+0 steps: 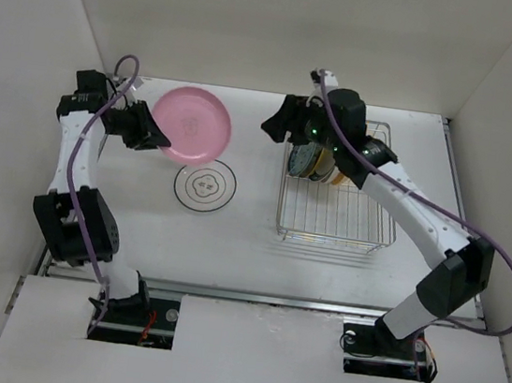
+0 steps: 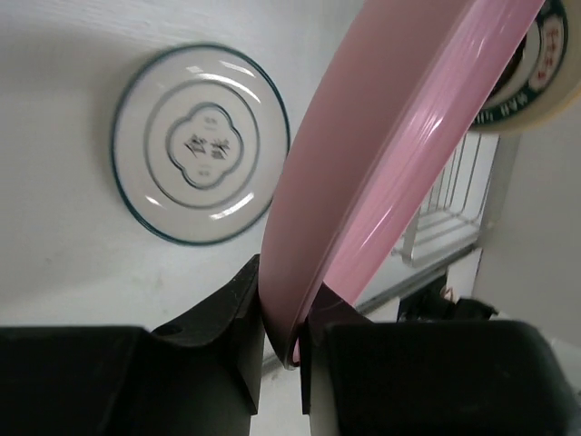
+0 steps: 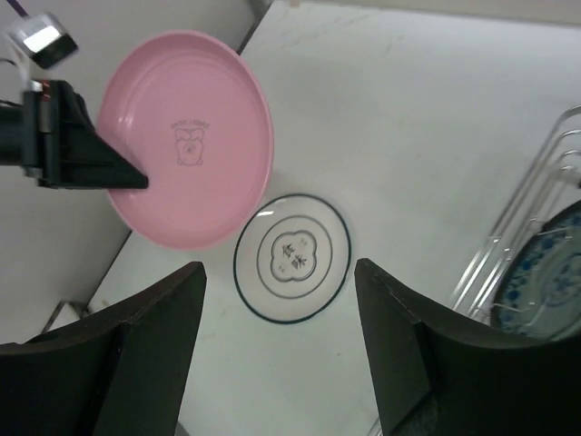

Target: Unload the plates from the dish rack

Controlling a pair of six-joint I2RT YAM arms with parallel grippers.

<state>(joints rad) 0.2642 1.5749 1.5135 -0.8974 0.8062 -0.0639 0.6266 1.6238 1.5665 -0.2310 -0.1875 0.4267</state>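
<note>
- Left gripper [image 2: 283, 318]: clamped on the rim of the pink plate [image 1: 192, 126], upper left, tilted over the table [image 1: 249, 247].
- Risk: the edge-only pinch may slip, and lowering could clip the white plate [image 1: 205, 187] just below.
- Right gripper [image 1: 276, 128]: spread, empty, beside the rack [image 1: 336, 226]; remaining plates [image 1: 316, 162] stand at its top end.
- Setting: white table, white walls [image 1: 259, 22].

The big pink plate [image 1: 191, 124] is at the far left. It is tilted, and the left fingers [image 2: 222, 331] pinch its edge. Just near of it, a small white plate [image 1: 205, 187] with a thin dark rim lies flat on the table [image 1: 230, 245]. The silver wire dish rack [image 1: 336, 226] sits on the right. At its far end more plates stand on edge: a blue patterned plate [image 1: 305, 158] and a yellow-orange plate [image 1: 339, 177].
</note>
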